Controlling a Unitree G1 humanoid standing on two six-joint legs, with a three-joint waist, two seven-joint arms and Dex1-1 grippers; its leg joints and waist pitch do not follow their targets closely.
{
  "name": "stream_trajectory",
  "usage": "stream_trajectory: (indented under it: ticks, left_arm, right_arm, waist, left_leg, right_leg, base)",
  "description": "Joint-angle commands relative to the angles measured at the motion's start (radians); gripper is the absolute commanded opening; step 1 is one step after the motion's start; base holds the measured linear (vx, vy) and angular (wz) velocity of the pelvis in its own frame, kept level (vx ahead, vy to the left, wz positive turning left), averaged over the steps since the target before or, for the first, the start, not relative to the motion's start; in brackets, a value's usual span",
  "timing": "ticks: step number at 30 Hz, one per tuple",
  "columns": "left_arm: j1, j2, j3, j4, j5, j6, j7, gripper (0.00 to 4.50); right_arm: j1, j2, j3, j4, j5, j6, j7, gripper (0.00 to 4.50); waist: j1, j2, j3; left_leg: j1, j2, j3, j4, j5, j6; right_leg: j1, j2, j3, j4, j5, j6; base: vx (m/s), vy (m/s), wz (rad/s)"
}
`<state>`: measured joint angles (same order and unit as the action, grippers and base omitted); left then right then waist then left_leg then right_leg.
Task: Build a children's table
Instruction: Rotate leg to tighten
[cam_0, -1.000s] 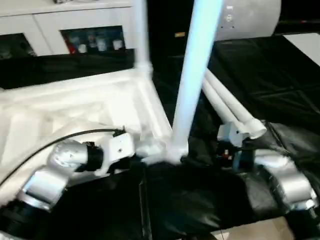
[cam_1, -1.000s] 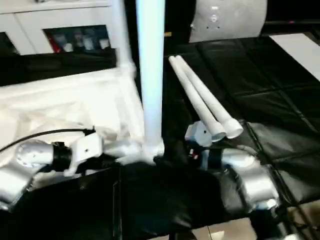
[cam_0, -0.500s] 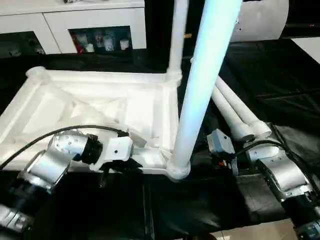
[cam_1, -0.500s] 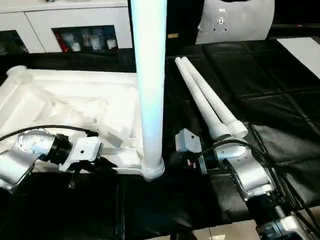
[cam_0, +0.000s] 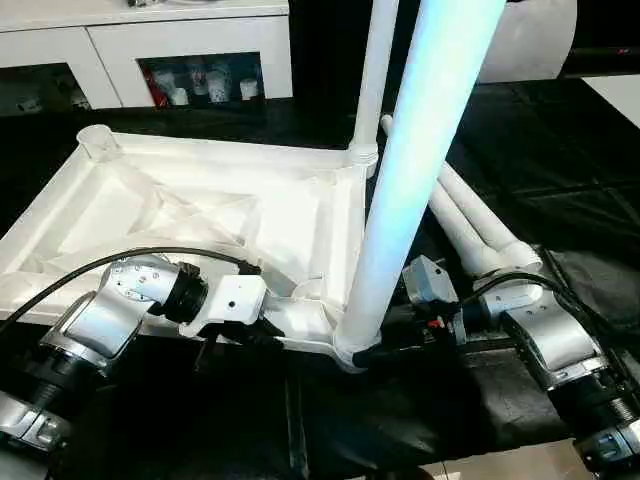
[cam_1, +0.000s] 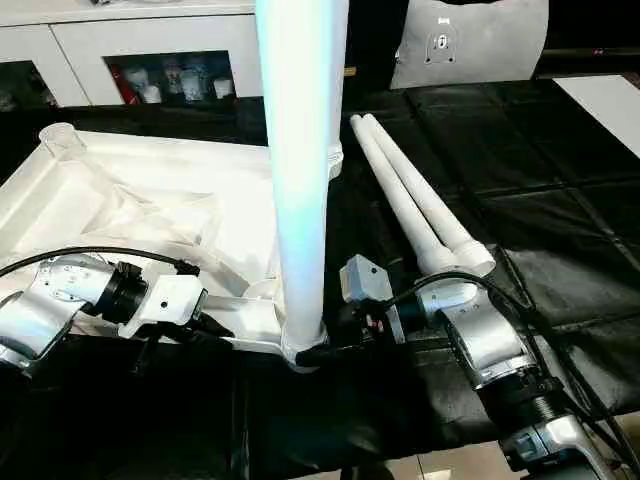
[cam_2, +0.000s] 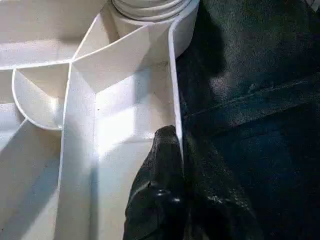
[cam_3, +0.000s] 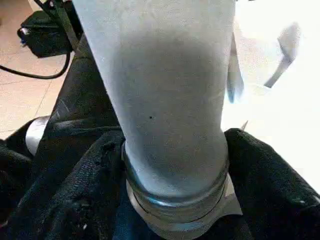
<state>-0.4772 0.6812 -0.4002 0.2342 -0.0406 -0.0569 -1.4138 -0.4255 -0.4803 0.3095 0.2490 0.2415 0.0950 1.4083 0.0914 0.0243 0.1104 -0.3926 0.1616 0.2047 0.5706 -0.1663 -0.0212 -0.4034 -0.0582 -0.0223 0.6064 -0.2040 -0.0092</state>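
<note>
Tabletop (cam_0: 180, 215): upside down on the black cloth (cam_1: 560, 180), ribs up, two legs standing in its right-hand corners.
Near leg (cam_0: 400, 200): upright in the corner socket (cam_0: 352, 350).
Spare legs (cam_1: 415, 200): two, flat on the cloth, just right of the top.
Left gripper (cam_2: 175, 150): pinched shut on the top's near edge rib, steadying it.
Right gripper (cam_3: 172, 165): fingers (cam_3: 260, 165) either side of the near leg's base, touching; firm grip cannot be told.
Advice: clamp low, keep the leg plumb, press straight into the socket while the left holds.

The near corner of the upturned table top (cam_0: 200, 215) is blocked by an upright leg (cam_0: 400, 200), flanked by both grippers. A second upright leg (cam_0: 372, 75) stands at the far corner. Two loose legs (cam_1: 415, 200) lie across the black cloth (cam_1: 560, 220) on the right; beyond them, open cloth is left.
</note>
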Motion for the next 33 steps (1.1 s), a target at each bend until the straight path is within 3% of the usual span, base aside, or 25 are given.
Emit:
stream_trajectory:
  ticks: [1,3,5,8,11,13,15,16,18,23,24,27,30,33]
  left_arm:
    - [0.004,-0.005,-0.046,0.005,0.035,-0.017,-0.022,0.0]
    - [0.019,-0.005,-0.027,-0.009,0.021,0.011,-0.004,0.0]
    - [0.019,-0.005,-0.027,-0.009,0.021,0.011,-0.004,0.0]
    - [0.046,-0.017,0.014,-0.053,-0.013,0.089,0.049,0.0]
    - [0.088,-0.07,0.093,-0.157,-0.045,0.271,0.21,0.0]
    - [0.105,-0.108,0.131,-0.216,-0.07,0.37,0.288,0.0]
    - [0.126,-0.154,0.159,-0.285,-0.09,0.459,0.359,0.0]
    - [0.145,-0.2,0.173,-0.343,-0.085,0.53,0.425,0.0]
    - [0.152,-0.214,0.176,-0.362,-0.08,0.555,0.447,0.0]
    - [0.163,-0.391,0.194,-0.472,0.032,0.747,0.686,0.0]
    - [0.161,-0.423,0.183,-0.492,0.053,0.779,0.734,0.0]
    - [0.16,-0.478,0.129,-0.533,0.102,0.828,0.825,0.0]
    - [0.161,-0.467,0.094,-0.542,0.124,0.845,0.829,0.0]
    - [0.158,-0.435,0.098,-0.529,0.151,0.838,0.813,0.0]
  right_arm:
    - [0.012,0.007,0.025,-0.002,-0.011,-0.004,0.025,2.81]
    - [0.033,0.004,0.023,-0.02,0.0,0.015,0.015,2.78]
    - [0.033,0.004,0.023,-0.02,0.0,0.015,0.015,2.78]
    - [0.072,0.014,0.004,-0.056,0.023,0.078,-0.039,2.77]
    - [0.148,0.089,-0.047,-0.091,0.024,0.13,-0.231,2.77]
    - [0.174,0.14,-0.069,-0.091,0.021,0.143,-0.324,2.76]
    - [0.184,0.206,-0.087,-0.084,0.006,0.168,-0.439,2.76]
    - [0.183,0.267,-0.093,-0.077,-0.011,0.189,-0.53,2.75]
    - [0.184,0.285,-0.093,-0.077,-0.018,0.196,-0.557,2.75]
    - [0.166,0.443,-0.091,-0.053,-0.089,0.23,-0.803,2.75]
    - [0.16,0.475,-0.096,-0.049,-0.099,0.24,-0.857,2.75]
    - [0.152,0.538,-0.111,-0.049,-0.098,0.25,-0.941,2.75]
    - [0.154,0.54,-0.116,-0.057,-0.098,0.224,-0.942,2.75]
    - [0.162,0.523,-0.137,-0.065,-0.105,0.201,-0.936,3.45]
  waist:
    - [-0.006,0.002,-0.051]
    - [-0.005,0.007,-0.05]
    - [-0.005,0.006,-0.051]
    - [-0.004,0.009,-0.049]
    - [-0.004,0.008,-0.045]
    - [-0.013,0.007,-0.039]
    - [-0.029,0.003,-0.033]
    - [-0.035,0.002,-0.033]
    - [-0.053,0.003,-0.033]
    - [-0.058,0.002,-0.036]
    - [-0.059,0.002,-0.04]
    - [-0.057,0.004,-0.047]
    - [-0.053,0.004,-0.055]
    - [-0.051,0.004,-0.057]
  left_leg:
    - [0.033,0.079,-0.034,-0.07,-0.23,0.05]
    - [0.034,0.08,-0.035,-0.072,-0.241,0.043]
    - [0.035,0.08,-0.035,-0.072,-0.244,0.041]
    - [0.035,0.081,-0.034,-0.075,-0.248,0.036]
    - [0.032,0.083,-0.037,-0.079,-0.268,0.026]
    - [0.034,0.08,-0.039,-0.085,-0.322,0.004]
    - [0.027,0.076,-0.05,-0.092,-0.356,-0.024]
    - [0.027,0.074,-0.051,-0.092,-0.361,-0.027]
    - [0.027,0.071,-0.054,-0.092,-0.375,-0.03]
    - [0.031,0.07,-0.045,-0.087,-0.313,-0.007]
    - [0.027,0.071,-0.045,-0.088,-0.29,-0.007]
    - [0.028,0.071,-0.043,-0.085,-0.257,0.005]
    - [0.022,0.066,-0.038,-0.074,-0.157,0.048]
    - [0.021,0.066,-0.037,-0.07,-0.127,0.069]
  right_leg:
    - [0.031,-0.087,0.044,-0.068,-0.149,-0.272]
    - [0.03,-0.087,0.044,-0.068,-0.159,-0.271]
    - [0.03,-0.086,0.045,-0.068,-0.152,-0.273]
    - [0.031,-0.086,0.045,-0.068,-0.139,-0.276]
    - [0.028,-0.089,0.046,-0.073,-0.173,-0.275]
    - [0.025,-0.091,0.049,-0.083,-0.289,-0.252]
    - [0.026,-0.094,0.048,-0.089,-0.414,-0.213]
    - [0.024,-0.093,0.047,-0.092,-0.435,-0.203]
    - [0.021,-0.091,0.049,-0.097,-0.447,-0.184]
    - [0.018,-0.085,0.053,-0.102,-0.372,-0.189]
    - [0.023,-0.084,0.052,-0.097,-0.339,-0.192]
    - [0.025,-0.08,0.05,-0.093,-0.258,-0.195]
    - [0.036,-0.076,0.047,-0.08,-0.068,-0.218]
    - [0.04,-0.077,0.043,-0.076,-0.017,-0.23]
  base:
    - [0.0,0.0,0.0]
    - [0.0,0.0,0.0]
    - [0.0,0.0,0.0]
    - [0.0,0.0,0.0]
    - [0.0,0.0,0.0]
    - [0.0,0.0,0.0]
    - [0.0,0.0,0.0]
    - [0.0,0.0,0.0]
    - [0.0,0.0,0.0]
    - [0.0,0.0,0.0]
    - [0.0,0.0,0.0]
    - [0.0,0.0,0.0]
    - [0.0,0.0,0.0]
    - [0.0,0.0,0.0]
